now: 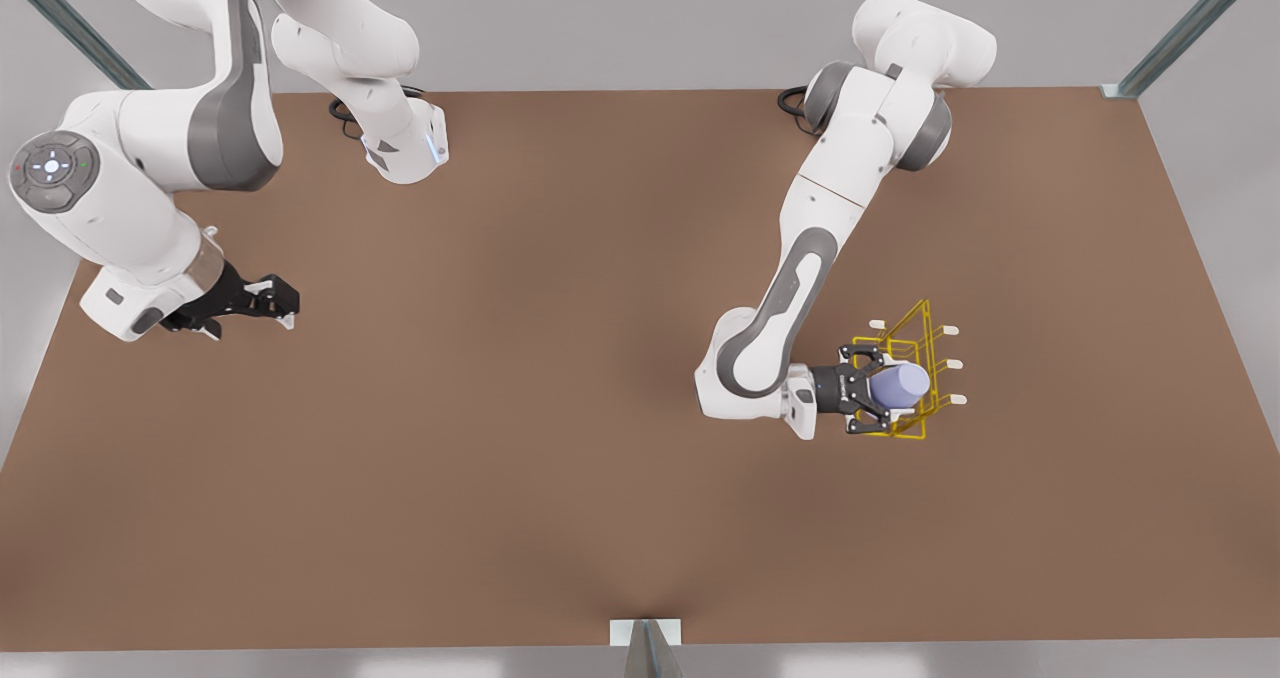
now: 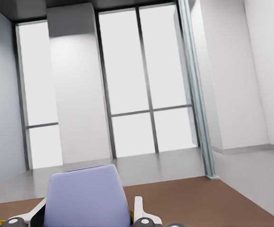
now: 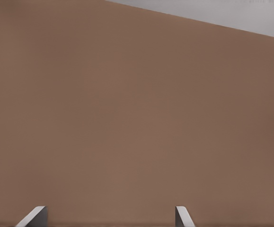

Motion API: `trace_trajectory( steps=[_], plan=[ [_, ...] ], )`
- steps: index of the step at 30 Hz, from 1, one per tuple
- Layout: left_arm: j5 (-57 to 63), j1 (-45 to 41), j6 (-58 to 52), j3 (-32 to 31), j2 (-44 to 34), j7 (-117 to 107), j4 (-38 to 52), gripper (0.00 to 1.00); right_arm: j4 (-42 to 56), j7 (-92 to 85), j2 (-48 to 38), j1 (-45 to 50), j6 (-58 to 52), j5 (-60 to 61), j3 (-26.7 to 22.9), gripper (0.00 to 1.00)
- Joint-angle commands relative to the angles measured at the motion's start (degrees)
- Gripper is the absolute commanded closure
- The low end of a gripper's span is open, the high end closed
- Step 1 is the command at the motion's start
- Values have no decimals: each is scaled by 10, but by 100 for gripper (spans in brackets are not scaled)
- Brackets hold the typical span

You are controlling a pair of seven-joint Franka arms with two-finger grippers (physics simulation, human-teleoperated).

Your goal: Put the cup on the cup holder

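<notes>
A wide brown tabletop (image 1: 560, 408) fills the scene. My left arm reaches over its right side in the front view; my right arm waits at the far left, its black pincer (image 1: 275, 303) spread open over bare table, holding nothing. My left pincer (image 1: 885, 390) is closed around a small lavender-blue tapered cup (image 1: 900, 385), held upside down with its long axis upright, at the yellow thin-wire rack with white-tipped pegs (image 1: 915, 378). The cup overlaps the frame; I cannot tell whether it sits on a peg.
</notes>
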Motion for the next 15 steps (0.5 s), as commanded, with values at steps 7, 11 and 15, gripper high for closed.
trace_trajectory(
  steps=[7,11,15],
  plan=[
    [3,0,-6,1,1,-42,-1,0,0,-2,0,-2,-2,2,1,0],
    [-6,-12,-15,-14,-42,13,9,0,0,-2,0,-2,-2,2,1,0],
    [-441,48,31,-95,-264,443,121,0,0,-2,0,-1,-2,2,1,0]
  ],
)
